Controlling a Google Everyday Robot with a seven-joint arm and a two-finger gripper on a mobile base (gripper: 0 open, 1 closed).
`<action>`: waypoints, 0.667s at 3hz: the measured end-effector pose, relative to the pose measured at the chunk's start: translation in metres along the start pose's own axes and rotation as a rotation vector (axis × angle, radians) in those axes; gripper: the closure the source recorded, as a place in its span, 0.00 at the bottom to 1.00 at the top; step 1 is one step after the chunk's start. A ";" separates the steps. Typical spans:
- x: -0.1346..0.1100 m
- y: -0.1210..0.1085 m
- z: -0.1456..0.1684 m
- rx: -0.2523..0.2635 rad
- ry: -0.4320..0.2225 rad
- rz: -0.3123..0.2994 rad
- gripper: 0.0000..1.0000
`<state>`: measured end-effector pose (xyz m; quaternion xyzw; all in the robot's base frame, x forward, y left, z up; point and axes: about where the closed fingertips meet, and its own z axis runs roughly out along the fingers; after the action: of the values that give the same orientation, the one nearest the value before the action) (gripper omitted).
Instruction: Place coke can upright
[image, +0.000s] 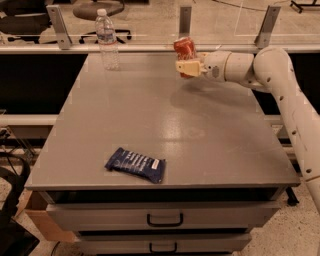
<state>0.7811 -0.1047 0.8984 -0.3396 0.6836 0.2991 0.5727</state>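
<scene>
The coke can (184, 49) is red-orange with a silver top. It stands nearly upright, tilted slightly, at the far right part of the grey table (165, 125). My gripper (187, 68) reaches in from the right on the white arm (270, 75) and is shut on the can's lower half, its beige fingers (186, 66) across the can's front. I cannot tell whether the can's base touches the table.
A clear plastic water bottle (107, 40) stands at the table's far left. A dark blue snack packet (135, 164) lies near the front edge. A rail with metal posts (185, 20) runs behind the table. Drawers (165, 218) sit below the front edge.
</scene>
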 end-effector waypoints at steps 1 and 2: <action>0.007 -0.002 -0.006 -0.030 -0.030 -0.073 1.00; 0.011 -0.003 -0.010 -0.045 -0.044 -0.118 1.00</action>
<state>0.7760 -0.1161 0.8888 -0.3856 0.6426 0.2874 0.5964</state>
